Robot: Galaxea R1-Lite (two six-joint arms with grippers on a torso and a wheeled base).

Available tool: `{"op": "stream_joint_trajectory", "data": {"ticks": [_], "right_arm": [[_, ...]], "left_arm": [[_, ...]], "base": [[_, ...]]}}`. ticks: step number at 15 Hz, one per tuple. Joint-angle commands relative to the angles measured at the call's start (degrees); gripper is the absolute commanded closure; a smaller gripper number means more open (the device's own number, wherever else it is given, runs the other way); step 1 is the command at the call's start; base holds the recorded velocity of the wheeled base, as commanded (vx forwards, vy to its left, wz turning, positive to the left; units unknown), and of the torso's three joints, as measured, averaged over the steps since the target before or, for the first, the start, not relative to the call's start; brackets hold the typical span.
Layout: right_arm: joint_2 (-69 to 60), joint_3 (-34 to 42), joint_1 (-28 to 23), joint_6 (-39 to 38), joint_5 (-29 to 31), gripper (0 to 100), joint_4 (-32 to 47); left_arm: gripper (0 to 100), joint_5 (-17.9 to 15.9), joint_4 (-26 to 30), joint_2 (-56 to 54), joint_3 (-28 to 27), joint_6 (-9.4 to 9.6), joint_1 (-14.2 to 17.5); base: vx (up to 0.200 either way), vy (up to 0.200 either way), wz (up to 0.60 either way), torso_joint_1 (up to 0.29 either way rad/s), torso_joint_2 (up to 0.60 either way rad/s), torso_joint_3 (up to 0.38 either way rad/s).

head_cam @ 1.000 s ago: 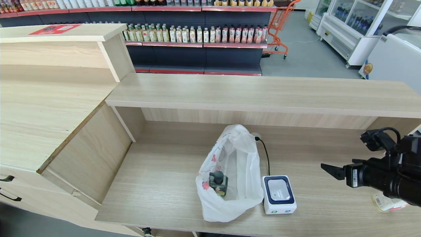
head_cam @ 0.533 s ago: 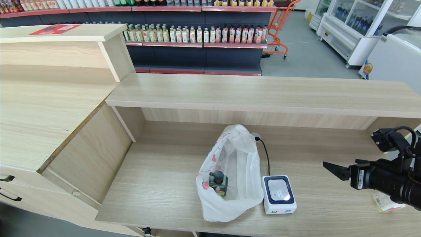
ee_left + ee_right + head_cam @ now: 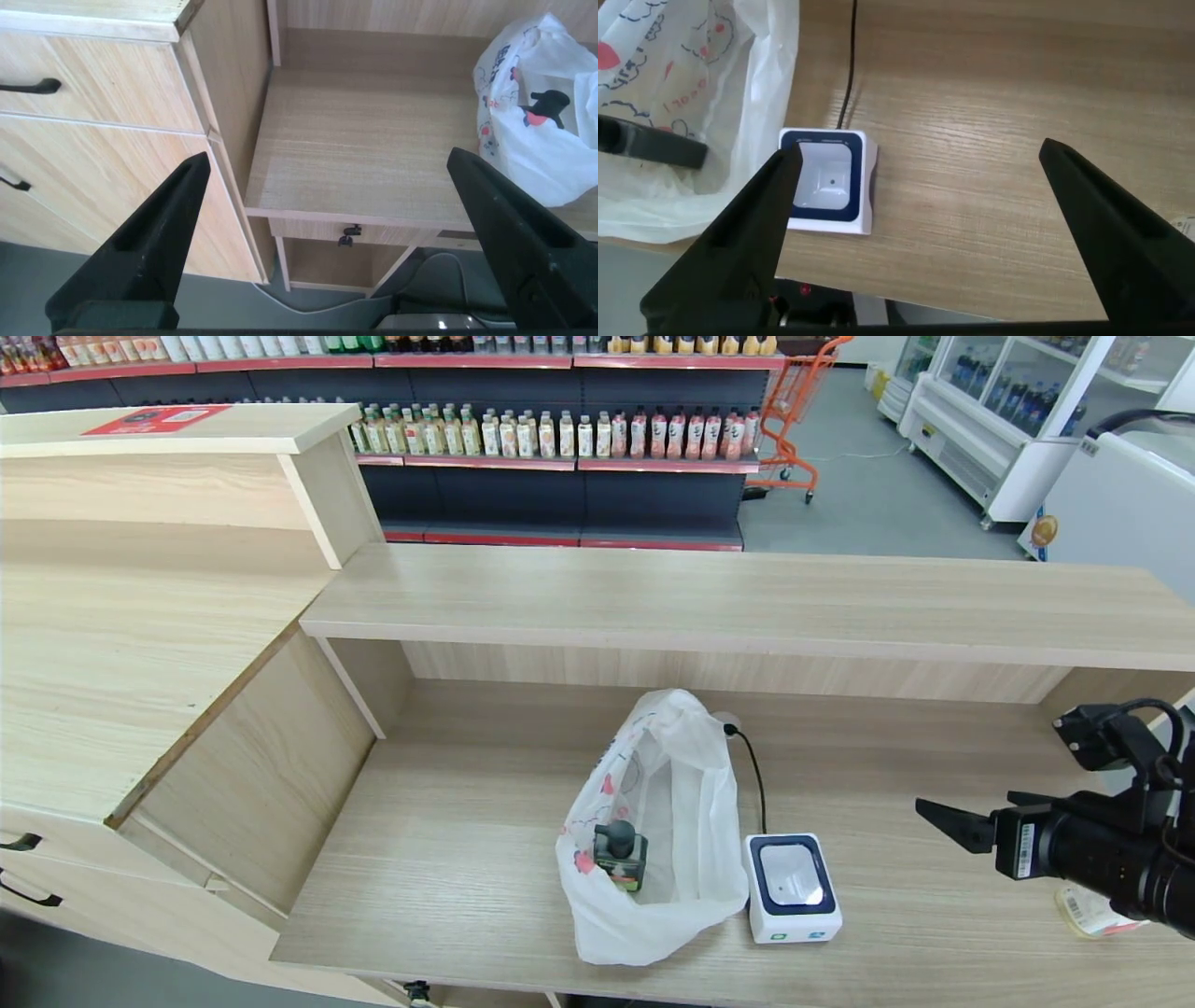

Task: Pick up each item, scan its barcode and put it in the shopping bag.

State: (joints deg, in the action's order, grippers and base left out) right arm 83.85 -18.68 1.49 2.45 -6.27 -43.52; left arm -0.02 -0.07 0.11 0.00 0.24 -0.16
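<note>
The left gripper [image 3: 329, 159] and right gripper [image 3: 920, 154] both have fingers wide apart and hold nothing, and one item [image 3: 1097, 907] lies far right of the scanner [image 3: 792, 887], half under the right arm, so a blind grab could knock it away.

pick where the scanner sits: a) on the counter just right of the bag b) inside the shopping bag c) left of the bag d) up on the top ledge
a: the white scanner stands on the counter close beside the shopping bag, on the robot's right of it, not inside it.
</note>
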Motion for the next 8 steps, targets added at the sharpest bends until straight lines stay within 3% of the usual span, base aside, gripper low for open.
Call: {"op": "stream_joint_trajectory", "data": {"ticks": [1, 5, 8], "right_arm": [[0.2, 0.7, -0.1, 0.0, -0.1, 0, 0.0], [0.1, 2.3, 0.1, 0.0, -0.1, 0, -0.1], [0.1, 2.8, 0.1, 0.0, -0.1, 0, -0.1]], "left_arm": [[0, 0.0, 0.0, 0.0, 0.0, 0.02, 0.0], [0, 0.0, 0.0, 0.0, 0.0, -0.24, 0.0], [0, 0.0, 0.0, 0.0, 0.0, 0.11, 0.1]], "base": [[0.0, 0.0, 0.0, 0.0, 0.0, 0.0], [0.0, 0.0, 0.0, 0.0, 0.0, 0.0], [-0.2, -0.2, 0.0, 0.001, 0.01, 0.004]]}}
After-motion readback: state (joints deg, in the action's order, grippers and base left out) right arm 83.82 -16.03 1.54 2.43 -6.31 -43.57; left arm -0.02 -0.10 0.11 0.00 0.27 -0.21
